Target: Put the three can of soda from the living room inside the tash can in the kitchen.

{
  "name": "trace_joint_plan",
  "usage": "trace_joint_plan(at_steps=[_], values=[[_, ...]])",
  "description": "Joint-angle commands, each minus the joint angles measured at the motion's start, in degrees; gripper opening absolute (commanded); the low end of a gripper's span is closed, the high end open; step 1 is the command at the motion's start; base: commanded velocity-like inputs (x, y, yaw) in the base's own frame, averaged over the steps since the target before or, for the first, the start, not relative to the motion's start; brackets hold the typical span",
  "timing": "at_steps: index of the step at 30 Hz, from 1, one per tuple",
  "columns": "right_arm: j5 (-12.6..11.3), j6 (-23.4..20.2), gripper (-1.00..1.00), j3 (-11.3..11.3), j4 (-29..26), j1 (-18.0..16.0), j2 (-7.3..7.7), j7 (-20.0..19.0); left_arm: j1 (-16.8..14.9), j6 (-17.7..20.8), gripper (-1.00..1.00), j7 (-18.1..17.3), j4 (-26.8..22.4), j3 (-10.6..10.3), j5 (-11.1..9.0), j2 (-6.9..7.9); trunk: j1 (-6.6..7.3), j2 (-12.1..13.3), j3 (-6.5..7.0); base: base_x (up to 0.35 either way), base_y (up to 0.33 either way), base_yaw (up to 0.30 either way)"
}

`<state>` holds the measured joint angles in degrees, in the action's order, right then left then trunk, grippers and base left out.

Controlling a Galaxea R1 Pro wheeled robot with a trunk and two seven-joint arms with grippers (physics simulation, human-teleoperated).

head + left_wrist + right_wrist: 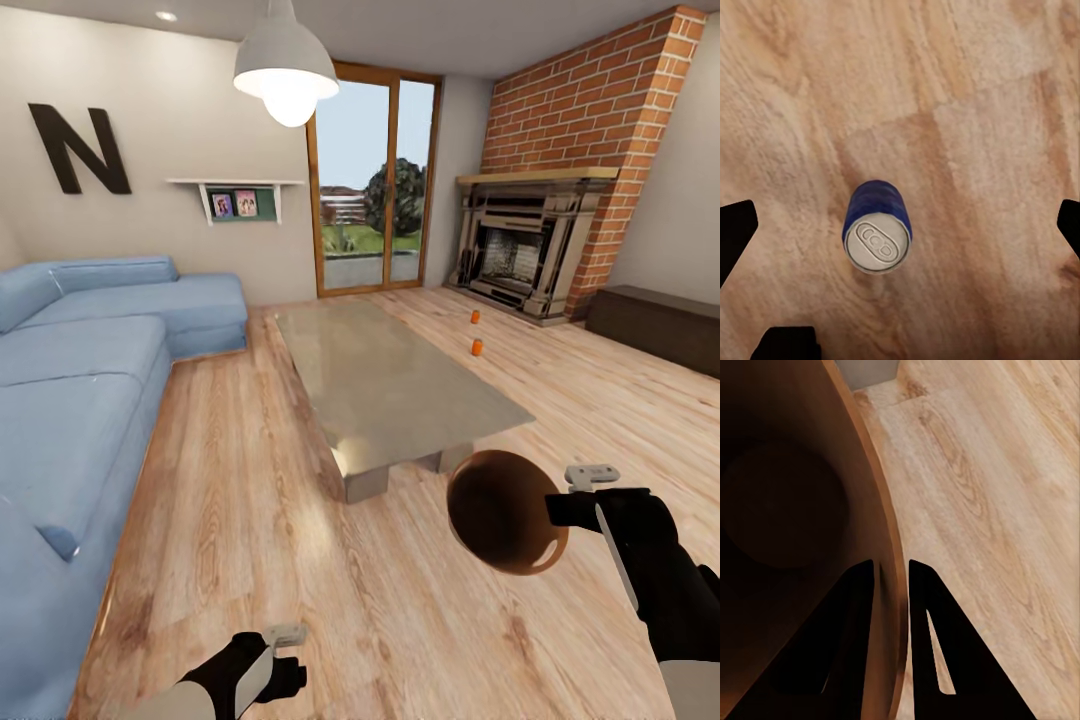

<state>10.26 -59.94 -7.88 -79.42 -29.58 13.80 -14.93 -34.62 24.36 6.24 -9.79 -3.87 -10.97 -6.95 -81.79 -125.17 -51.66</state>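
A blue-sided can [877, 229] stood upright on the wood floor [975, 112] directly below the left gripper [900, 225], whose fingers were spread wide, apparently lined up to descend. The right gripper [891, 577] pinched the trash can [505, 512] rim, one finger inside, holding it near the blue can, with the two orange cans [477, 347] far ahead.

Floor [300, 520]: light wood, plank grain, tan with darker knots. Sofa [90, 370]: pale blue. Coffee table [390, 375]: glossy grey-beige top. Fireplace [535, 250]: red brick chimney with pale mortar, tan mantel, dark firebox. Two cans [477, 347] on the floor past the table: orange. Can [877, 226] under the left wrist: blue side, silver-grey top. Bin [505, 512]: orange-brown inside, darker brown in shadow. Grippers [590, 478]: black with black fingers. Wall: off-white, black letter N [80, 148]. Lamp [286, 62]: white. Door frame [395, 180]: wood brown.
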Motion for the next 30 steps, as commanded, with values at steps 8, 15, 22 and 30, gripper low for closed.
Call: trace_joint_plan(at_steps=[8,15,22,30], values=[[-0.80,-0.06,-1.00,0.04,-0.03,-0.04,0.00,-0.27,0.56,-0.43,1.00,-0.01,0.01,0.00,-0.01,0.00,-1.76,-3.23,-1.43,0.000,0.000,0.000],[-0.80,-0.06,-1.00,0.06,-0.03,-0.04,0.00,-0.27,1.10,-0.52,1.00,0.00,0.03,0.00,-0.01,0.00,-3.29,-6.04,-2.69,0.000,0.000,0.000],[-0.81,-0.06,-1.00,0.03,-0.03,-0.04,0.00,-0.25,1.87,-0.54,1.00,0.00,-0.03,0.00,-0.01,0.00,-4.83,-8.84,-3.94,0.000,0.000,0.000],[-0.86,-0.06,-1.00,-0.15,-0.03,-0.04,0.04,-0.27,2.37,-0.54,1.00,0.06,0.03,0.00,-0.01,0.00,-6.59,-12.05,-5.38,0.000,0.000,0.000]])
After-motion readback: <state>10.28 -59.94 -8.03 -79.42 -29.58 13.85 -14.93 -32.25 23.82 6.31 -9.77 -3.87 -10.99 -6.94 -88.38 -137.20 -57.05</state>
